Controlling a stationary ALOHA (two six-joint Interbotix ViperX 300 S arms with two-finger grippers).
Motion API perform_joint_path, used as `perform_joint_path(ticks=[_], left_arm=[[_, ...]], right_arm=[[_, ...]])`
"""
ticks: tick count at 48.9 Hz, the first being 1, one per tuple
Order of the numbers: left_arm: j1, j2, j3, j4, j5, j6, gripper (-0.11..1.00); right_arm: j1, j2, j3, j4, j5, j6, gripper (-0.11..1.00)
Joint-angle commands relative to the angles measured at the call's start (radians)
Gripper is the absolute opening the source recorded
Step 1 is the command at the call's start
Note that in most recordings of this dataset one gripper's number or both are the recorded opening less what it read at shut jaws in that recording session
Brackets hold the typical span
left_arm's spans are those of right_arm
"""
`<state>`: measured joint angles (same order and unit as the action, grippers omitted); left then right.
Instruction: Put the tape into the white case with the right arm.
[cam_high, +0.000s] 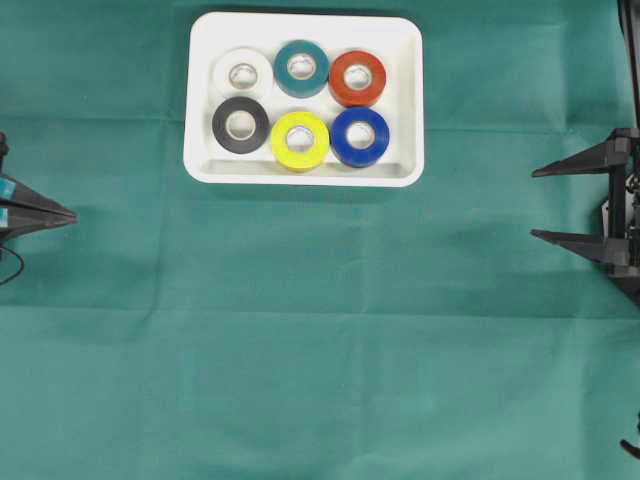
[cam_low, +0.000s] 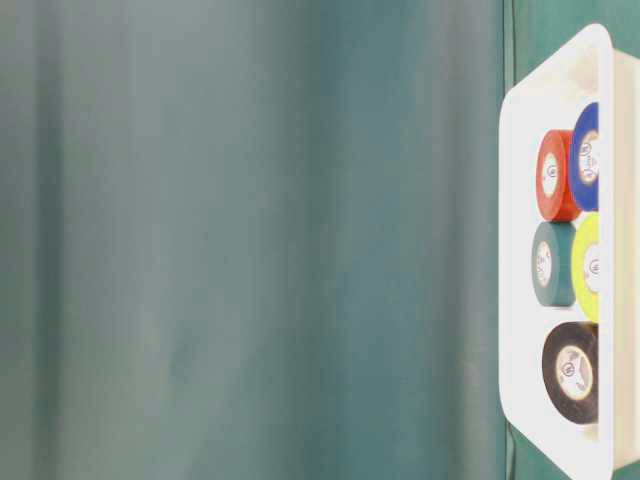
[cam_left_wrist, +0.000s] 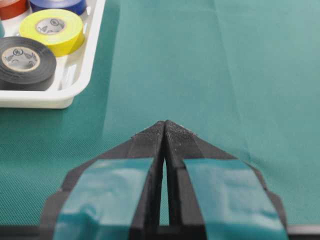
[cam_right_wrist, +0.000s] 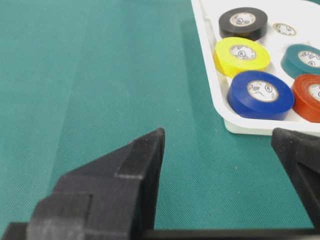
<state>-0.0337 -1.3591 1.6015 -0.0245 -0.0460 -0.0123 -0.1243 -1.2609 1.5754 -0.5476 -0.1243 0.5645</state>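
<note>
- I saw the white case lying near the far edge of the counter, which was covered with a green cloth.
- Inside the case I counted six tape rolls, in two rows of three: the white roll, the teal roll and the red roll in the far row, and the black roll, the yellow roll and the blue roll in the near row.
- They lay flat and close together, some touching, so I judged that they had been packed side by side to fill the case.
- I found no tape on the cloth outside the case, so in my judgement nothing was left to put in.
- The right tool hung at the right edge, well apart from the case, with its two fingers spread wide and nothing between them; I think it was parked there because its work was done.
- The left tool rested at the left edge with its fingers pressed together, also holding nothing, since the task did not need it.
</note>
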Motion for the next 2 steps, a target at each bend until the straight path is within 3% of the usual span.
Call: perform_joint_path(ticks=[1,2], left_arm=[[0.000,0.009,-0.021,0.000,-0.003,0.002,0.00],[0.000,0.009,-0.021,0.000,-0.003,0.002,0.00]], right_arm=[[0.002,0.012,0.023,-0.003,-0.005,0.002,0.63],[0.000,0.012,0.023,-0.005,-0.005,0.002,0.63]])
